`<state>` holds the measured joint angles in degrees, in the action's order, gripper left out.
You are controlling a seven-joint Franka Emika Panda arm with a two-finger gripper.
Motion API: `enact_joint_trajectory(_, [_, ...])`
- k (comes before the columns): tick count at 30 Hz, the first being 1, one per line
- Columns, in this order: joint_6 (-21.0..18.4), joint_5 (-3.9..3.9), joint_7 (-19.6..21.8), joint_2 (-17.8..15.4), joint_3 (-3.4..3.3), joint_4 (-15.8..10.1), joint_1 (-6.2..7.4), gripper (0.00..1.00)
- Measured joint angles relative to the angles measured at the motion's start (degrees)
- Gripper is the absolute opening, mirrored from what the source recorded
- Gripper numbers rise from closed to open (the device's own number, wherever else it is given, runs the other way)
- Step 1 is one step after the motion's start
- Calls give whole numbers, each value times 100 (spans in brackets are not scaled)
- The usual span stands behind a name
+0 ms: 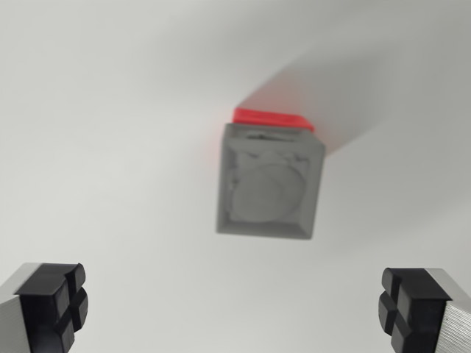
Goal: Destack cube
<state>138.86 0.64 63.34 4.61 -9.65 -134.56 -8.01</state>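
Basically, the gripper (235, 312) hung above the stack with its jaws spread wide and nothing between them, black pads (55, 305) showing at the bottom corners of the wrist view. The grey cube (270, 182) sat on top of the red cube (274, 118), of which only a thin strip showed at the far edge; both stood on the plain white table (96, 110), a little toward the wrist view's right of centre and ahead of the pads. The picture was blurred, so the round mark on the grey top was hard to read. To do the pick well, the arm would probably need to move forward and slightly right until the grey cube sat midway between the pads, square the pads to two flat sides, descend only to the upper cube's height, close firmly, then lift straight up so the red one stayed put.
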Motion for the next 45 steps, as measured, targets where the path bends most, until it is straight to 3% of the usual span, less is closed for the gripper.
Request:
enact_joint_trajectory(4, [143, 42, 74, 15, -73, -127, -65, 100])
enact_joint_trajectory(8, [328, 98, 73, 143, -84, -168, -84, 100])
enact_joint_trajectory(29, [1448, 510, -186, 1274, 25, -212, -105, 100])
enact_joint_trajectory(39, [1727, 650, -289, 1587, 83, -179, -139, 100])
enact_joint_trajectory(44, [1780, 673, -309, 1654, 97, -168, -147, 100])
enact_joint_trajectory(45, [1786, 675, -311, 1658, 98, -168, -148, 0])
